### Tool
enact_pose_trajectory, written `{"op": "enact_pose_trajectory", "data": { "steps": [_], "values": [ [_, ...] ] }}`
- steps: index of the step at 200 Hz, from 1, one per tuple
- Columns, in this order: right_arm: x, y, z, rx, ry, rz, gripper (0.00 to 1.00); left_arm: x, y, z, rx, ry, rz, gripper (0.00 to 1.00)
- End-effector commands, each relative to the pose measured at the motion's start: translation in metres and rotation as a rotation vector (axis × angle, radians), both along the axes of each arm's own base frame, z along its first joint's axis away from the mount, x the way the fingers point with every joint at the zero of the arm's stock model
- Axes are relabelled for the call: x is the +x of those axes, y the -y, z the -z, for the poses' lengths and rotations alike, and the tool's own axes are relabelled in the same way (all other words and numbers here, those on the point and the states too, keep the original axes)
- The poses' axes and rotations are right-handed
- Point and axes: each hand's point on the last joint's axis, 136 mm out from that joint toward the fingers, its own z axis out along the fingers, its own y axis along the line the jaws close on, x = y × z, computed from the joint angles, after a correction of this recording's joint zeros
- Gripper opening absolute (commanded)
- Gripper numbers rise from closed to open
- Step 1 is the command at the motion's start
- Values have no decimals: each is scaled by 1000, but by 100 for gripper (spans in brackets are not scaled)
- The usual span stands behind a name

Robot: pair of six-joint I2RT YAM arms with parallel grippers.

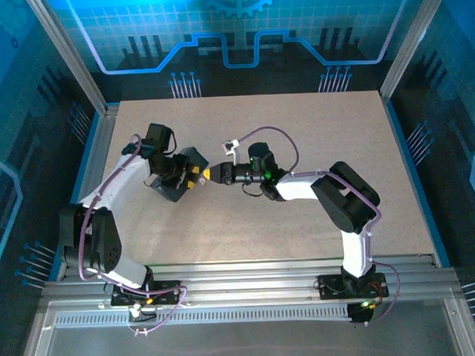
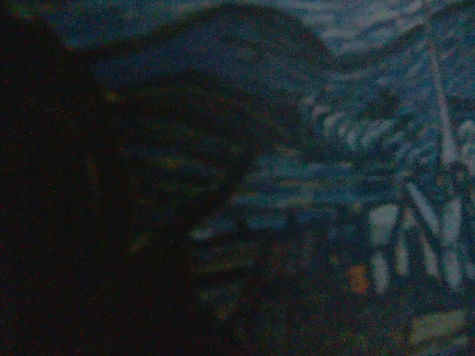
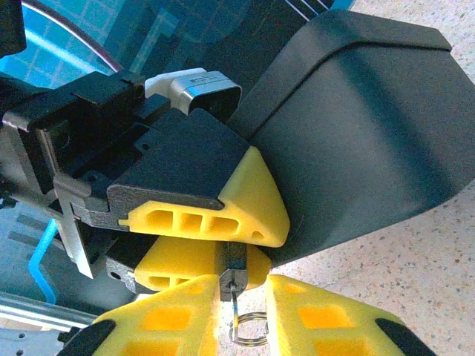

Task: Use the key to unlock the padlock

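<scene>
Right wrist view, padlock [image 3: 234, 260] clamped in left tool [image 3: 260, 245], key [image 3: 234, 298] between narrowly parted right tool [image 3: 243, 315]

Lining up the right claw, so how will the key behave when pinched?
The key looks seated in the padlock, so it probably won't swing. It is thin bare metal, so it may slip between the pads. Its wire ring hangs loose and could flop aside.

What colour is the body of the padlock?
Dark grey, almost black; the padlock shows best in the right wrist view.
</scene>
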Motion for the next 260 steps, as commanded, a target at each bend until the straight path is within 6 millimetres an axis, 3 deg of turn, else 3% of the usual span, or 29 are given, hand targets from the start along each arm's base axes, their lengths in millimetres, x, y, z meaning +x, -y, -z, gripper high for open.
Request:
{"op": "enact_pose_trajectory", "data": {
  "steps": [1, 51, 155, 219, 253, 260],
  "values": [
    [-13, -6, -9, 24, 36, -43, 23, 2, 4, -20, -32, 45, -2, 0],
    [-20, -14, -2, 8, 20, -67, 23, 3, 4, -21, -36, 52, -11, 0],
    [-28, -25, 3, 34, -13, -86, 0, 2, 3, -22, -39, 57, -21, 0],
    [-33, -53, -15, 85, 6, -125, 0, -6, 16, -16, -64, 33, -8, 0],
    [-33, -41, -11, 10, 52, -122, 0, -4, 14, -20, -57, 37, -12, 0],
    [-33, -36, -9, -19, 66, -118, 4, -4, 12, -21, -51, 36, -13, 0]
  ]
}}
